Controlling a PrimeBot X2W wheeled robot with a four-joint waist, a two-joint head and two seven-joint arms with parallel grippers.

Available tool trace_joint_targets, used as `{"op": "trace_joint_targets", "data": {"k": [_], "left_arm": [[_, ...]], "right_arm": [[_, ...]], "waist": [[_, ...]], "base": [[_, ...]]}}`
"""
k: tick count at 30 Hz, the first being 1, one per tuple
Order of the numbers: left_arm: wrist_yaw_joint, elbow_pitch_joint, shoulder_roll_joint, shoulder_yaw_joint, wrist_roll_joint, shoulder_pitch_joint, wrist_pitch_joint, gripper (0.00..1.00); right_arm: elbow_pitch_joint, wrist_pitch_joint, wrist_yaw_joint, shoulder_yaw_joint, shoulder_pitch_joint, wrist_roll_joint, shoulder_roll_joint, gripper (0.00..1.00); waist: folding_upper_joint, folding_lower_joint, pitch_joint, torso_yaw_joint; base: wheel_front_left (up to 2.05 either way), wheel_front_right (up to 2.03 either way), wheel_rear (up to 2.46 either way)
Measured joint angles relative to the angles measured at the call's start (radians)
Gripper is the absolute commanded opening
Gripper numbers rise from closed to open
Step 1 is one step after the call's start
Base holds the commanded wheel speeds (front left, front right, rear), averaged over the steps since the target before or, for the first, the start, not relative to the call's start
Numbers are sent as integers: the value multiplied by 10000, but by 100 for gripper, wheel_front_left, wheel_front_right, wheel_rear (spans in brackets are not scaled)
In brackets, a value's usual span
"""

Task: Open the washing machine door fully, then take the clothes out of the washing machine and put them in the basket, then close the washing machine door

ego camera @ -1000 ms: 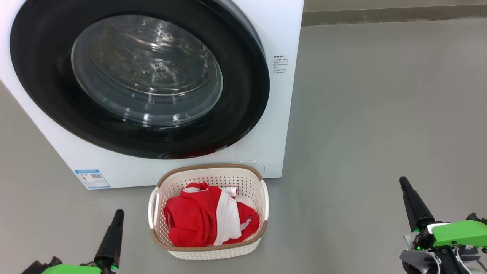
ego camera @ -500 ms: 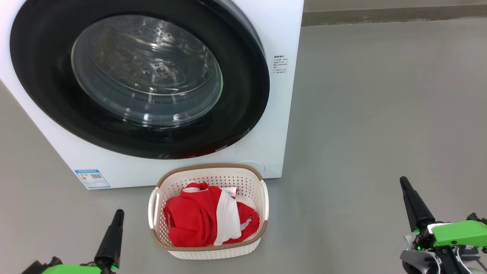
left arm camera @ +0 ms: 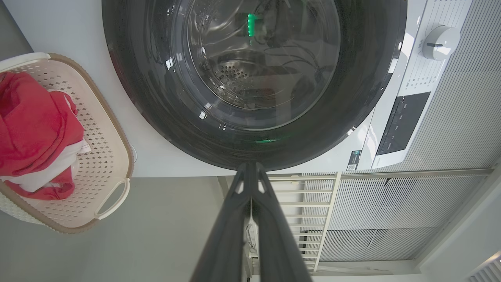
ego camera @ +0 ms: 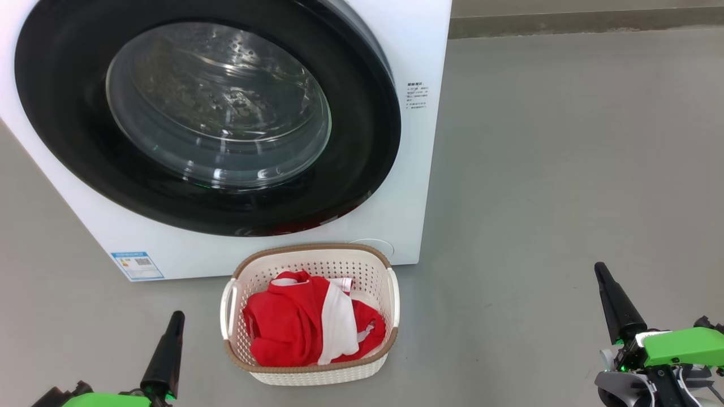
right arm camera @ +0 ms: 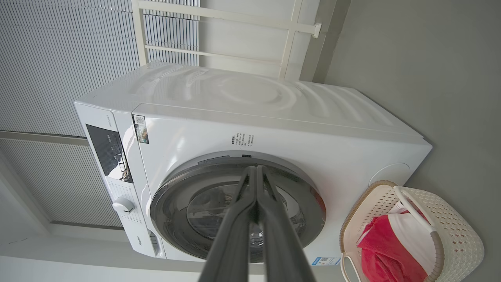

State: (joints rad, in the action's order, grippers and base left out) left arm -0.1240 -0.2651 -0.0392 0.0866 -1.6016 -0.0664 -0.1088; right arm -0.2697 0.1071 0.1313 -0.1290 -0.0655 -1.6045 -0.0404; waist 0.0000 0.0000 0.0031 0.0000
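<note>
The white washing machine (ego camera: 418, 68) fills the upper left of the head view, its black-rimmed round door (ego camera: 73, 130) lying against its front. Through the glass bowl (ego camera: 218, 104) I see the steel drum. On the floor just in front stands the cream basket (ego camera: 308, 250) with the red and white clothes (ego camera: 294, 328) inside. My left gripper (ego camera: 176, 316) is shut at the lower left, beside the basket and apart from it. At the lower right my right gripper (ego camera: 598, 268) is shut, well clear of the basket. The wrist views also show the door (left arm camera: 156, 117) (right arm camera: 176, 211) against the machine.
Grey floor (ego camera: 565, 169) spreads to the right of the machine up to a dark skirting strip (ego camera: 565, 22). A blue sticker (ego camera: 137, 265) sits low on the machine's front. The left wrist view shows the control panel (left arm camera: 403, 121), a dial (left arm camera: 440, 41) and a white slatted wall (left arm camera: 391, 219).
</note>
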Motion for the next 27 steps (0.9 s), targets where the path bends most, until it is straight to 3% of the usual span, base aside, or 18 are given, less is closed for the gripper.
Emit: {"op": "trace_joint_targets", "data": {"k": [27], "left_arm": [[0, 0, 0, -2, 0, 0, 0, 0]], "right_arm": [[0, 0, 0, -12, 0, 0, 2, 0]], "waist": [[0, 0, 0, 0]], "base": [[0, 0, 0]]}}
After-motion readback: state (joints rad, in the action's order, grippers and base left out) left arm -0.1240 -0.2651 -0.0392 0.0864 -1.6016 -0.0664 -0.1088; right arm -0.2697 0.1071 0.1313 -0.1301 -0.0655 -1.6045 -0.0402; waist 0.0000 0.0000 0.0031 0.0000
